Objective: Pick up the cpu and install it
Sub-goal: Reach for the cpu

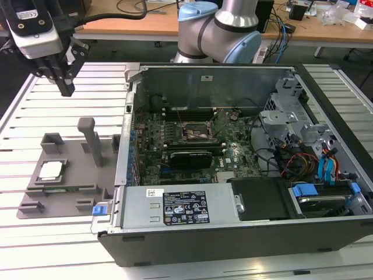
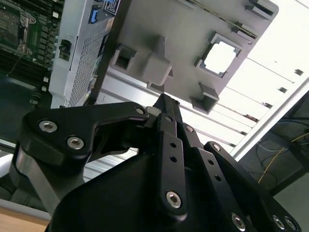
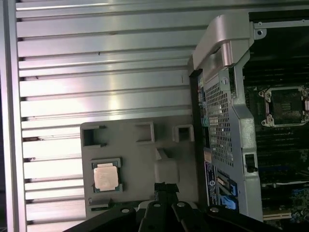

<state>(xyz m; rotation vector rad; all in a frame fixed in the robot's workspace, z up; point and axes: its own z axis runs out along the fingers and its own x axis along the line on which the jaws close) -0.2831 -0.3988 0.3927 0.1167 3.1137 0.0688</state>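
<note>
The cpu (image 1: pixel 51 170) is a small square chip with a silvery top, lying flat in a pocket of the grey plastic tray (image 1: pixel 70 192) at the exterior view's left. Both wrist views show it in the same pocket, cpu (image 3: pixel 105 176) and cpu (image 2: pixel 219 56). My gripper (image 1: pixel 67 88) hangs high above the slatted table, well behind the tray and apart from the chip. Its black fingers meet at the tips, shut with nothing between them, gripper (image 2: pixel 165 100), gripper (image 3: pixel 165 185). The open socket (image 1: pixel 200 129) sits on the motherboard inside the case, socket (image 3: pixel 284 105).
The open computer case (image 1: pixel 192 207) takes up the middle and the exterior view's right, with its metal wall (image 3: pixel 219 111) beside the tray. A tall grey post (image 1: pixel 92 140) rises from the tray. The arm's base (image 1: pixel 218 32) stands behind the case. Cables and drive bays (image 1: pixel 315 157) crowd the right.
</note>
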